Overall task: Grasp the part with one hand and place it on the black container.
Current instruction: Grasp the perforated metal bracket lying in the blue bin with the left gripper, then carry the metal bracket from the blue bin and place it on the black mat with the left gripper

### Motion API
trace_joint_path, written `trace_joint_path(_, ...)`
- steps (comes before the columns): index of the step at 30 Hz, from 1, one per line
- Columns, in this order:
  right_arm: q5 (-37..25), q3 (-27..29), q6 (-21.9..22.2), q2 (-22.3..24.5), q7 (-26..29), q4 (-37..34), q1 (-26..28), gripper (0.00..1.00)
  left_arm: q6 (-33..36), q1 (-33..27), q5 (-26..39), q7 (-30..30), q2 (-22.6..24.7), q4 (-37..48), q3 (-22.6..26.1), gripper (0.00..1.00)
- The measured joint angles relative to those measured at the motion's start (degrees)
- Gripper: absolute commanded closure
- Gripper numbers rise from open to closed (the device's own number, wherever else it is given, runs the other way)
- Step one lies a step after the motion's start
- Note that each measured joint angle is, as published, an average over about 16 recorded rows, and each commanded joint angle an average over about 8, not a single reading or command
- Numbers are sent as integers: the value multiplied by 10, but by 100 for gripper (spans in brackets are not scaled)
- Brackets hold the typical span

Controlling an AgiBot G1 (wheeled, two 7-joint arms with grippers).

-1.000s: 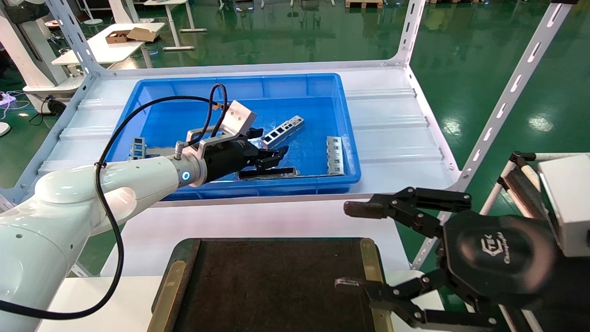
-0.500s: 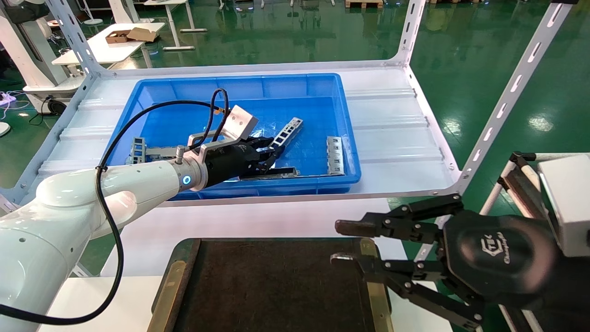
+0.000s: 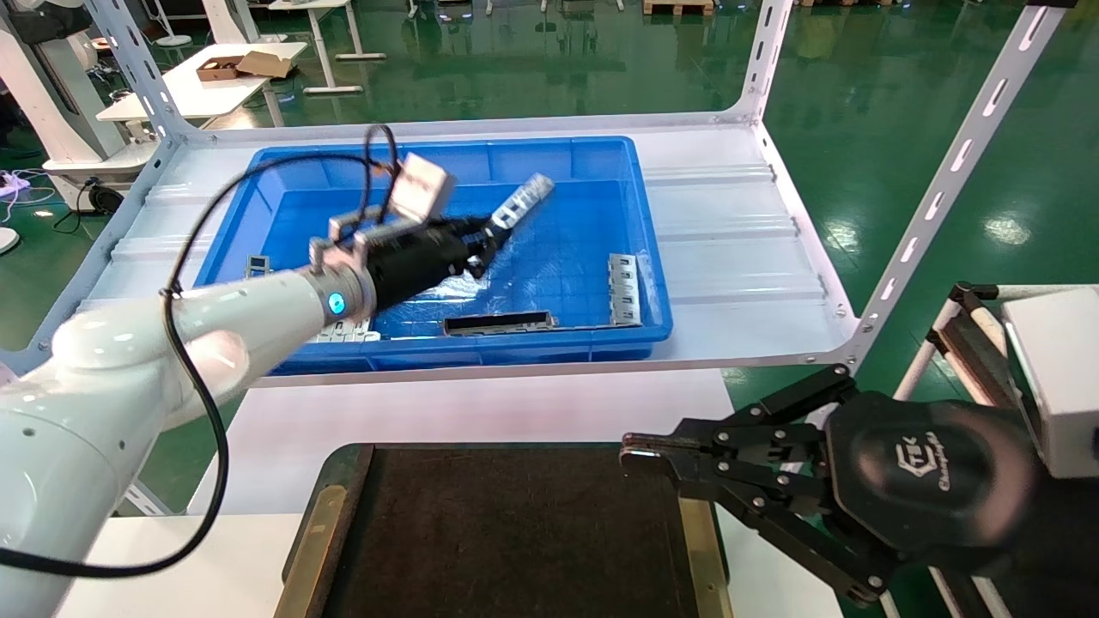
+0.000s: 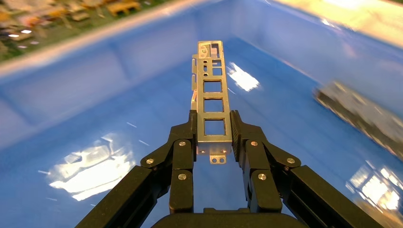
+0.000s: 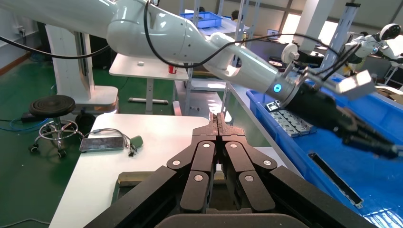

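Observation:
My left gripper [image 3: 478, 245] is shut on the part [image 3: 518, 202], a slim silver sheet-metal box with square windows, and holds it lifted above the floor of the blue bin [image 3: 640, 197]. In the left wrist view the part [image 4: 211, 95] sticks out from between the fingers [image 4: 183, 142] of the gripper [image 4: 212, 135]. The black container [image 3: 506, 532], a flat dark tray with brass strips, lies at the near edge of the table. My right gripper [image 3: 635, 451] is shut and empty beside the tray's right strip; the right wrist view shows it [image 5: 217, 124] with the jaws together.
In the bin lie a long piece with a dark hollow interior [image 3: 500, 323], a grey perforated piece [image 3: 624, 290] at the right wall, and more grey pieces [image 3: 343, 330] at the left. White rack posts [image 3: 944, 180] stand to the right.
My left gripper closed on the part and lifted it up and back from the bin floor. My right gripper went from wide open to shut.

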Motion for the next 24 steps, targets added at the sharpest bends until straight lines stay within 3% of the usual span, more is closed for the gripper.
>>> trace_joint_path(6, 0, 0, 0, 0, 0, 0, 0, 100, 53, -12, -27, 0, -24, -6, -11, 100)
trace_joint_path(19, 0, 0, 0, 0, 0, 0, 0, 100, 347, 4, -77, -5, -135, -39, -30, 100)
trace_joint_path(24, 0, 0, 0, 0, 0, 0, 0, 100, 425, 26, -92, -19, -178, -61, -35, 100)
